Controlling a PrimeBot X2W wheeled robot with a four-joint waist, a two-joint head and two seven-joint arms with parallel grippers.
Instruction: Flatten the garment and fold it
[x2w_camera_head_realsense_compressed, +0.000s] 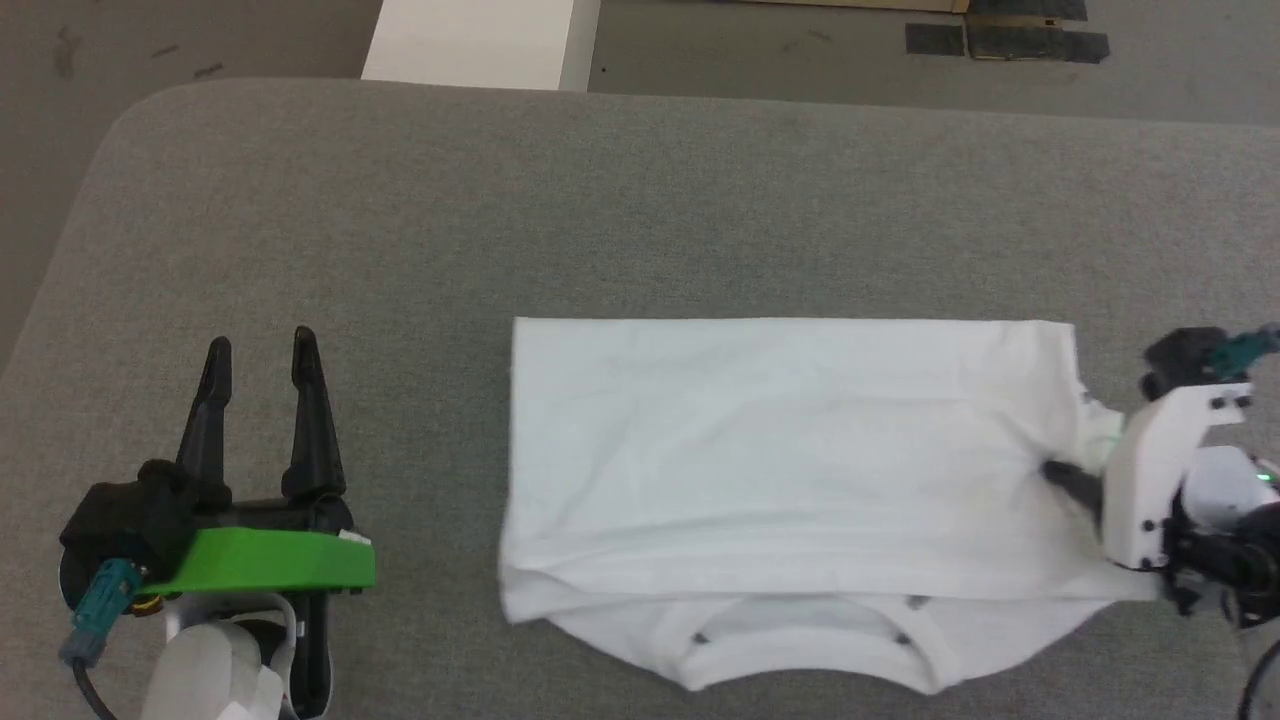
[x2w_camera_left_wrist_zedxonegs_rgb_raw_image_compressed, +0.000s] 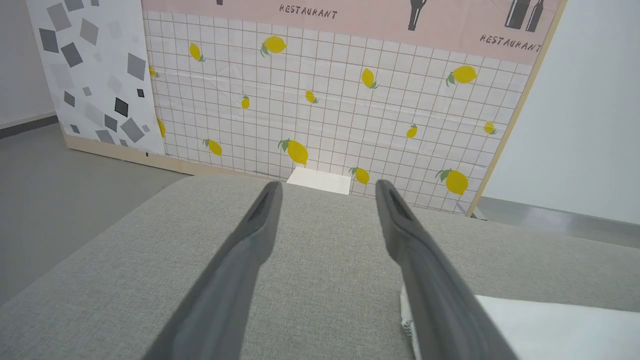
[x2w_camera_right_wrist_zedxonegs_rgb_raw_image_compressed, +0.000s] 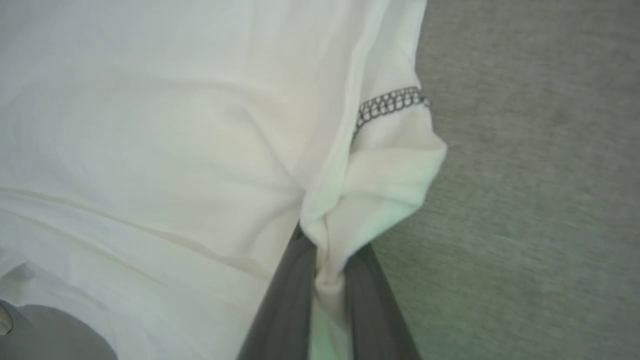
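The white garment (x2w_camera_head_realsense_compressed: 790, 470) lies folded into a wide rectangle on the grey table (x2w_camera_head_realsense_compressed: 400, 220), its collar opening showing along the near edge. My right gripper (x2w_camera_head_realsense_compressed: 1062, 470) is at the garment's right edge, shut on a bunched fold of white cloth (x2w_camera_right_wrist_zedxonegs_rgb_raw_image_compressed: 350, 200); a dark stitched seam (x2w_camera_right_wrist_zedxonegs_rgb_raw_image_compressed: 392, 102) runs just beyond the pinch. My left gripper (x2w_camera_head_realsense_compressed: 262, 350) is held above the table well left of the garment, open and holding nothing. In the left wrist view the open left gripper (x2w_camera_left_wrist_zedxonegs_rgb_raw_image_compressed: 327, 190) points across bare table, with a corner of the garment (x2w_camera_left_wrist_zedxonegs_rgb_raw_image_compressed: 550, 325) at lower right.
A rigid white box (x2w_camera_head_realsense_compressed: 480, 40) stands on the floor past the table's far edge. A lemon-patterned wall panel (x2w_camera_left_wrist_zedxonegs_rgb_raw_image_compressed: 325, 100) rises behind it. The table's rounded corner (x2w_camera_head_realsense_compressed: 150, 110) is at the far left.
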